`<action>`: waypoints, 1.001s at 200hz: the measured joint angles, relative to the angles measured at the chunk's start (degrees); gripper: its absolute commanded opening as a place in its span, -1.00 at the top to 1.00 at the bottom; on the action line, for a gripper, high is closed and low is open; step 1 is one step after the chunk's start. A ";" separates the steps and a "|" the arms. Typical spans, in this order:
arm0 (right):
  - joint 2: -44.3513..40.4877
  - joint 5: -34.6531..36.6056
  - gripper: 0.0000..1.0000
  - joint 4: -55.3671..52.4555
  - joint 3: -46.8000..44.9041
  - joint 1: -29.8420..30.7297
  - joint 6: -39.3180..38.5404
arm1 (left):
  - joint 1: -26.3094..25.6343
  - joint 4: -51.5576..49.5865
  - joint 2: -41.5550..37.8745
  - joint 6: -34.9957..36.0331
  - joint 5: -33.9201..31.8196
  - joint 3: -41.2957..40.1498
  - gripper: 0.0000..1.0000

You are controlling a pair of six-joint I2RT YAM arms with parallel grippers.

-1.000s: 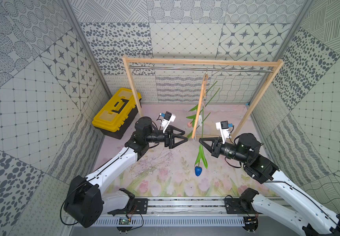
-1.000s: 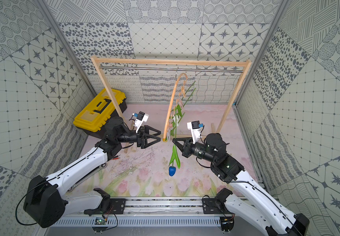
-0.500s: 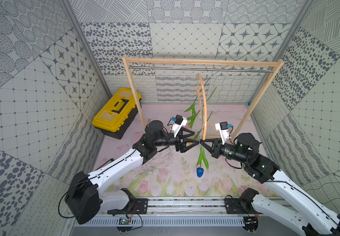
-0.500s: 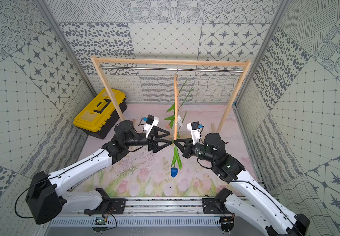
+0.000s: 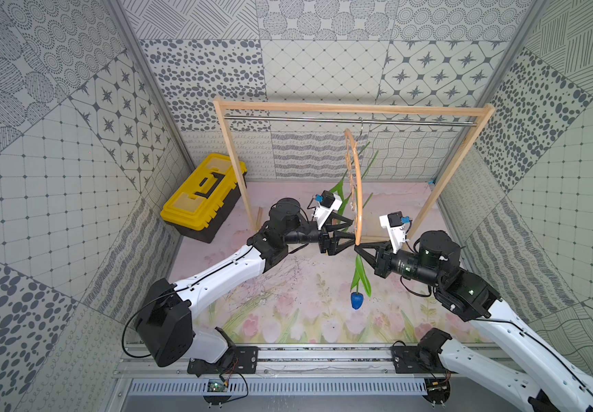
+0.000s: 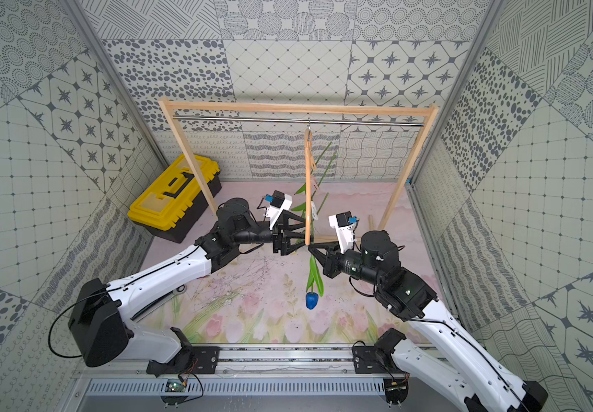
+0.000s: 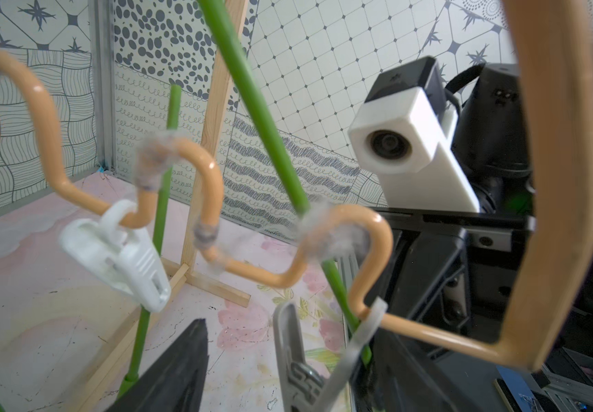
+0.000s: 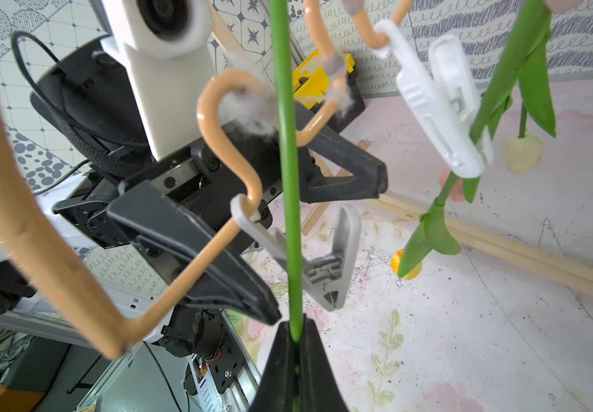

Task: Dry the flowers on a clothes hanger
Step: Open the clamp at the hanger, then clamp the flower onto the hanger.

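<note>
The tan clothes hanger [image 5: 358, 185] [image 6: 307, 185] hangs edge-on from the metal rod. My right gripper [image 5: 357, 249] [image 8: 297, 339] is shut on the green stem [image 8: 288, 178] of a flower whose blue head [image 5: 356, 300] [image 6: 311, 301] hangs down. The stem rises past a grey clothespin [image 8: 327, 264] [image 7: 298, 364] at the hanger's near end. My left gripper [image 5: 351, 233] [image 7: 291, 331] is open, its fingers on either side of that pin. A white clothespin [image 8: 441, 107] holds another stem. Beyond it show a cream head [image 8: 523, 153] and an orange one [image 8: 403, 264].
The hanger's hook sits on the rod [image 5: 323, 120] of a light-wood frame [image 5: 352, 107] spanning the back of the flower-printed mat [image 5: 288, 314]. A yellow toolbox [image 5: 202, 199] stands at the back left by the frame's post. Patterned walls close in on three sides.
My left arm has swung right, up to the hanger's near end, and its jaws have narrowed a little. The hanger has turned edge-on. The right gripper still holds the stem.
</note>
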 measured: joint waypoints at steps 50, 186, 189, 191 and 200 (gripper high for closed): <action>-0.02 2.32 1.00 -4.66 2.49 -0.09 -2.56 | -0.02 0.04 2.60 -1.18 3.82 2.21 -0.40; -7.93 5.40 1.00 -5.53 -4.24 -1.57 0.79 | -0.04 0.87 2.75 -5.79 9.03 2.29 0.59; -8.13 5.55 1.00 -5.51 -4.61 -1.57 1.09 | -0.04 1.07 2.75 -5.88 9.05 2.23 0.63; -8.24 5.66 1.00 -5.49 -4.90 -1.57 1.29 | -0.04 1.22 2.75 -6.19 9.09 2.19 0.65; -9.09 6.12 1.00 -5.25 -6.14 -1.62 2.03 | -0.04 2.03 2.75 -6.27 9.11 2.01 0.76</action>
